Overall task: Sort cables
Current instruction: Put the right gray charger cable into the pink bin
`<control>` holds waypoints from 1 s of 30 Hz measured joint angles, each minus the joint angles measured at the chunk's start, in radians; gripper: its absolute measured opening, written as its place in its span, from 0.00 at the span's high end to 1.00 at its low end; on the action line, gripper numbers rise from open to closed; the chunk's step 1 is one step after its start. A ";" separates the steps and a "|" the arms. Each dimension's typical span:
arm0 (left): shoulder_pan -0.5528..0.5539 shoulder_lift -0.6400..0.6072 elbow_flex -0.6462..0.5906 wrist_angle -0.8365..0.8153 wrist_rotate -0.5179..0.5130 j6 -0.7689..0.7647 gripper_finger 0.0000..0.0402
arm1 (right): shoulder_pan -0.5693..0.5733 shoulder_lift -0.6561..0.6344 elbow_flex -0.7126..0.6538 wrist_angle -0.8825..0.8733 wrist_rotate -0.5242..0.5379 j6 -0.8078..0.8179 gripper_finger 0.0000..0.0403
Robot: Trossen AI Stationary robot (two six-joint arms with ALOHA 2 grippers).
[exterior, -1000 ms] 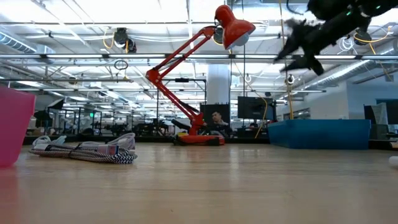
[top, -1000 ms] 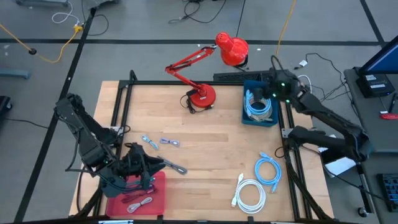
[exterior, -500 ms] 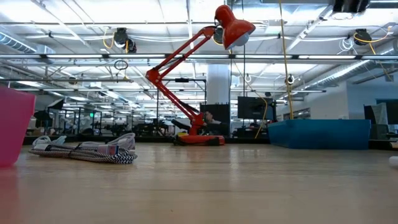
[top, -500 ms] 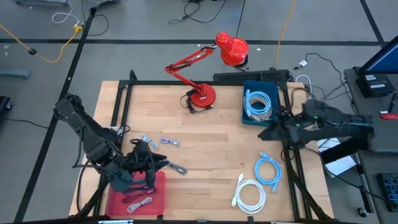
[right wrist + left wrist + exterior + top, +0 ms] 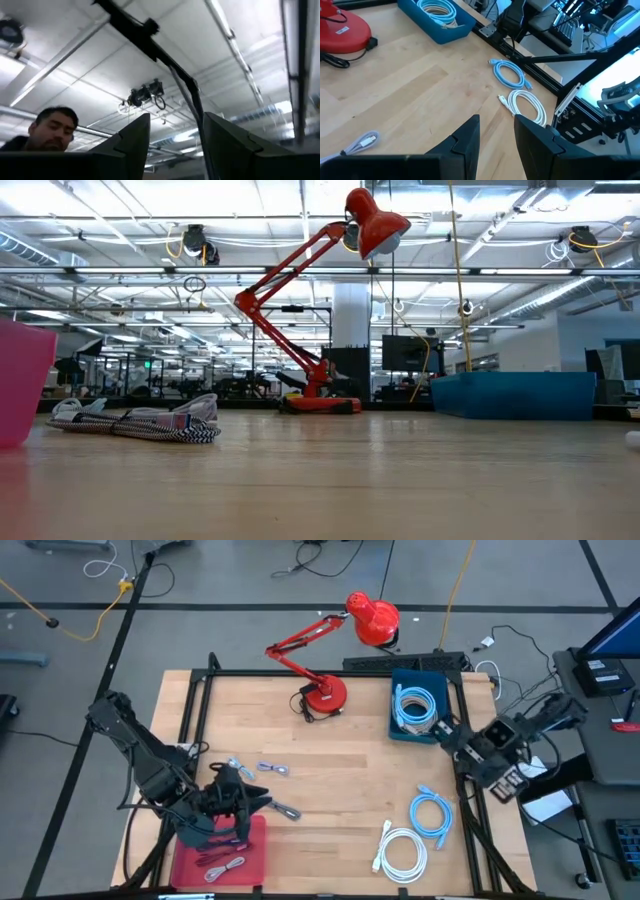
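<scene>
My left gripper (image 5: 258,802) (image 5: 495,135) is open and hovers at the far edge of the pink bin (image 5: 255,850), with nothing between its fingers. Maroon cables (image 5: 222,862) lie in that bin. A grey cable (image 5: 285,810) lies on the table just right of the left fingers, and two short bundled ones (image 5: 240,768) (image 5: 273,769) lie farther off. A light-blue coil (image 5: 417,707) rests in the blue bin (image 5: 395,725). Another light-blue coil (image 5: 432,812) (image 5: 509,75) and a white coil (image 5: 403,852) (image 5: 525,105) lie flat near the right edge. My right gripper (image 5: 447,730) (image 5: 175,145) is open, pointing up, off the blue bin's near right corner.
A red desk lamp (image 5: 325,695) stands at the far edge with its black cord. In the low view a striped cable bundle (image 5: 140,423) lies beside the pink bin (image 5: 20,380). A person's head (image 5: 52,127) shows in the right wrist view. Bare wood lies mid-table.
My right gripper has swung from above the blue bin's far end out toward the table's right edge, and is still moving, off the bin's near right corner, tipped upward. The light-blue coil stays in the blue bin.
</scene>
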State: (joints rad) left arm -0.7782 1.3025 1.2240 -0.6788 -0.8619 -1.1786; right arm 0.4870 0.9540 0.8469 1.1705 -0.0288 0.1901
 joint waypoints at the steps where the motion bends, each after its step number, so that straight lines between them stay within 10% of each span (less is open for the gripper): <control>1: 0.004 0.000 0.000 0.000 0.000 -0.001 0.70 | 0.000 0.027 0.036 0.003 -0.030 -0.035 0.56; 4: 0.015 0.000 0.000 0.001 0.016 0.000 0.70 | -0.002 0.084 0.164 -0.176 -0.078 -0.020 0.56; 11: 0.046 0.000 0.000 -0.084 0.153 0.026 0.70 | 0.026 0.183 0.543 -1.322 0.167 0.114 0.56; 21: 0.323 0.000 0.000 -0.646 0.340 -0.256 0.70 | 0.033 0.269 0.603 -1.616 0.367 0.294 0.56; 30: 0.627 0.093 0.000 -0.431 0.547 0.855 0.70 | 0.033 0.292 0.603 -1.616 0.371 0.321 0.56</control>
State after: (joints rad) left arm -0.1517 1.3955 1.2239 -1.1100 -0.3144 -0.3232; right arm 0.5201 1.2461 1.4498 -0.4459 0.3424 0.5106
